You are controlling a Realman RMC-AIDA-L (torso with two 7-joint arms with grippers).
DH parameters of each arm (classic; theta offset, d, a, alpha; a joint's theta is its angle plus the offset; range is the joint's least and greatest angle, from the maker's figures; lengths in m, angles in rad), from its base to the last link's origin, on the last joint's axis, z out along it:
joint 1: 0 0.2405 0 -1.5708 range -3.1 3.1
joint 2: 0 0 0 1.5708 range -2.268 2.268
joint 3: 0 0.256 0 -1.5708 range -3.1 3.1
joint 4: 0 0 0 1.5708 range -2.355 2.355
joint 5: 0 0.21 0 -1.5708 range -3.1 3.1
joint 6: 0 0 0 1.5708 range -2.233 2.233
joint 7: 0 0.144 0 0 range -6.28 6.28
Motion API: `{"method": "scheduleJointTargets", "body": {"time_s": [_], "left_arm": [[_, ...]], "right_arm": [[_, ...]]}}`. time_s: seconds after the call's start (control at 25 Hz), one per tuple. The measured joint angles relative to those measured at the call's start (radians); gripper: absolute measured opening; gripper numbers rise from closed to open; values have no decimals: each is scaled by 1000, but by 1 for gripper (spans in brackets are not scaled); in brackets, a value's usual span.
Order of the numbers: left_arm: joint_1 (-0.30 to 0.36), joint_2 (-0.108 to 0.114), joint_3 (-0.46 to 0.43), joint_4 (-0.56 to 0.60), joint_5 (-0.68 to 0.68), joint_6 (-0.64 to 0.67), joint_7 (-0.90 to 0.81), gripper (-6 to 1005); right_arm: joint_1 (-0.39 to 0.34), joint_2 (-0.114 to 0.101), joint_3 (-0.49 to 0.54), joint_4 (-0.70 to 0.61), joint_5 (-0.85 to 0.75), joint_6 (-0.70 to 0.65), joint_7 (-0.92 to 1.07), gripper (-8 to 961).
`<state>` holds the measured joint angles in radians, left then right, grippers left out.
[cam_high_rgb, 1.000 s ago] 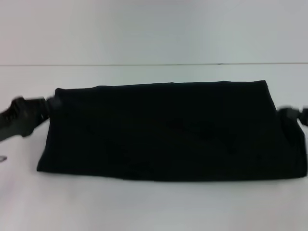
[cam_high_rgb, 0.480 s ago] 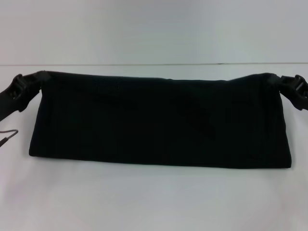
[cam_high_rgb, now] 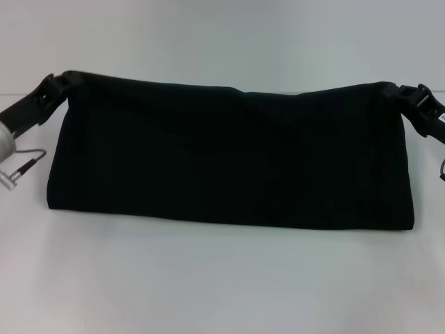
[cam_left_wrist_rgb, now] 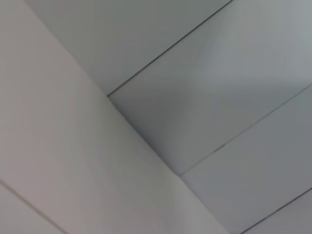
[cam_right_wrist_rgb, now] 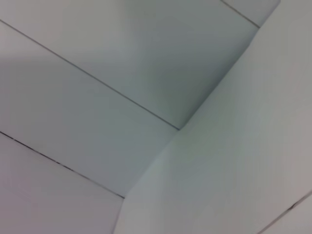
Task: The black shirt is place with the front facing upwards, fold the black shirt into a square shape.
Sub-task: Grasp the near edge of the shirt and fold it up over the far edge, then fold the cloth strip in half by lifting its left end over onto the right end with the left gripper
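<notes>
In the head view the black shirt hangs as a wide dark panel, held up by its two upper corners, its lower edge resting on the white table. My left gripper is shut on the upper left corner. At the upper right corner my right gripper is shut on the cloth. No lettering or label shows on the side facing me. Both wrist views show only pale wall and ceiling panels, with no shirt and no fingers.
The white table stretches out in front of the shirt toward me. Behind the shirt is a plain pale wall. A thin cable loops below my left arm at the left edge.
Both grippers have moved forward with the shirt's corners, carrying its top edge farther from me at about the same height above the table. The cloth now hangs more steeply and tautly.
</notes>
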<state>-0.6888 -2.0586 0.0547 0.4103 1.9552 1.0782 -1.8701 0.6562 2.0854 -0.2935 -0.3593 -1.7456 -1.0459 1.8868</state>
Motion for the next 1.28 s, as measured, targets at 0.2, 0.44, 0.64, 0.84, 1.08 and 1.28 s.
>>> {"method": "scheduleJointTargets", "body": {"time_s": [0.2,0.44,0.64,0.84,1.08,1.28], "left_arm": [[-31,-8,2,1,-1,-84,32,80],[-67,-34,2,-1,-1,-211,81,88],[-100,-54,3,-11,-6,-310,114,95],[-111,-61,3,-64,-128,-327,299,102],[-112,-67,3,-107,-255,-349,418,219],[-92,-64,8,-113,-254,-329,401,316]], "right_arm": [[17,2,2,23,3,66,-32,132],[34,6,1,66,56,134,-112,142],[59,11,0,101,98,200,-206,150],[94,11,8,133,128,275,-320,158],[127,13,5,185,246,346,-443,167],[121,11,-2,192,256,327,-453,406]]}}
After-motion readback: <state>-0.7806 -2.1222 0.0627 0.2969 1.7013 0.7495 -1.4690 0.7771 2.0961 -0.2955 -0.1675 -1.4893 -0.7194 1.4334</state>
